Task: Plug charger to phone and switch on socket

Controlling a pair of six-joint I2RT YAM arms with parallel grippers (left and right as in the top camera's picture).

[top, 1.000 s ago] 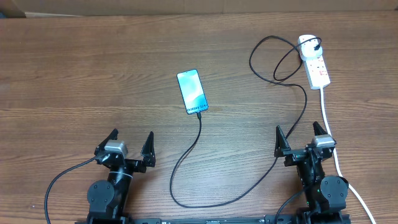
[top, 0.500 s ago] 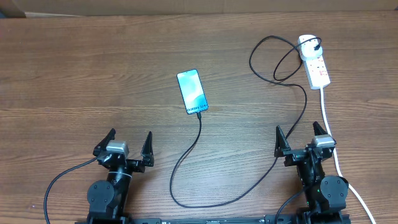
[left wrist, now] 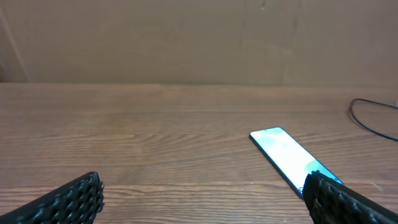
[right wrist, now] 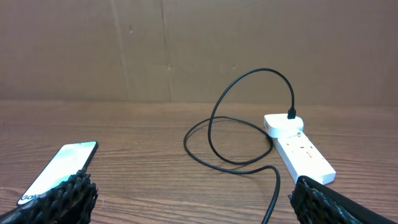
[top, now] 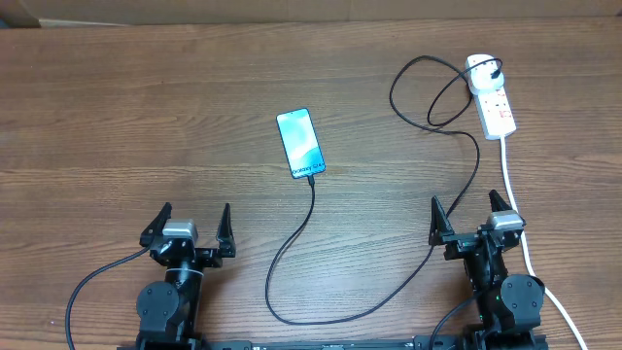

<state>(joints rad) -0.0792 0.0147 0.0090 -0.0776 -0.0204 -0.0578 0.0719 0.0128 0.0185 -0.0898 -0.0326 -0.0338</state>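
overhead alone shows the charger (top: 312,199) meeting the phone (top: 299,143).

The left gripper (top: 194,214) sits raised with its jaws spread wide, holding nothing. The right gripper (top: 465,206) is equally wide open and empty. Both arms are folded back, fingers pointing forward.

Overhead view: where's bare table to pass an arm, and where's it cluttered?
Free: the table left of the phone, and the strip between phone and the charger loop farther right. Crowded: the far right, where that loop lies beside the socket.
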